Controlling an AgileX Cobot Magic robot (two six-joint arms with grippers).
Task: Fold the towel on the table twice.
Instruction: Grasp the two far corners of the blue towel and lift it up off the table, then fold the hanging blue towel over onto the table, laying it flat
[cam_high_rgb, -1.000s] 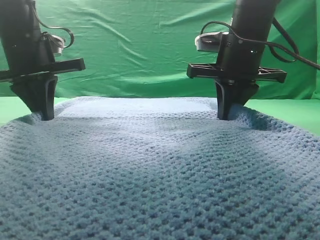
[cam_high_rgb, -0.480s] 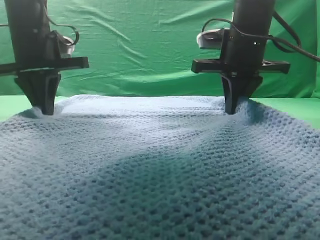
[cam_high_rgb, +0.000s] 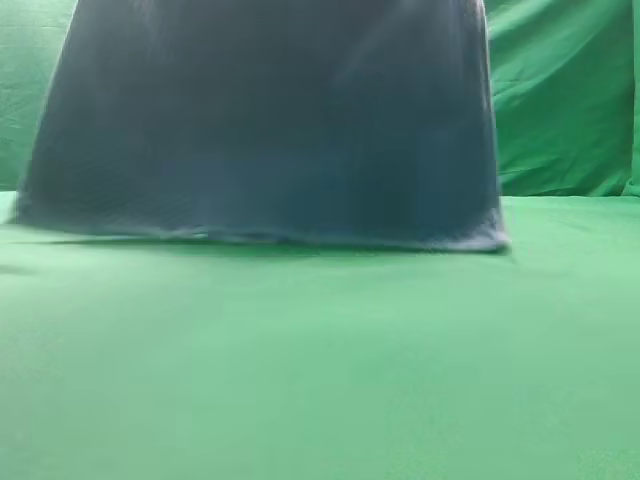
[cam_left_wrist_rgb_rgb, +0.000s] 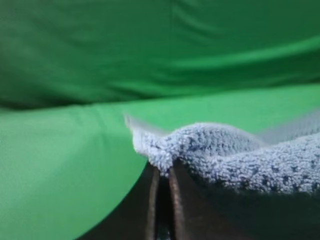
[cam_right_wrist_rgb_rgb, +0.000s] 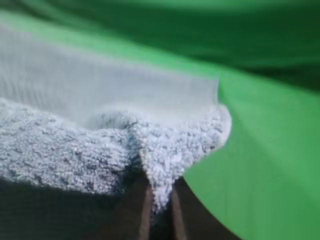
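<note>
Towel (cam_high_rgb: 270, 130) now lifted off bench (cam_high_rgb: 320, 360), hanging as curtain, bottom edge just at surface; 1 s ago lay flat. L gripper (cam_left_wrist_rgb_rgb: 161, 175) + R gripper (cam_right_wrist_rgb_rgb: 159, 192) pinching top corners. 1st fold under way, nothing folded yet.

The towel (cam_high_rgb: 265, 130) hangs blurred, its top cut off by the frame, hiding both arms.

wrinkled green backdrop cloth (cam_high_rgb: 560, 100), soft light
</note>
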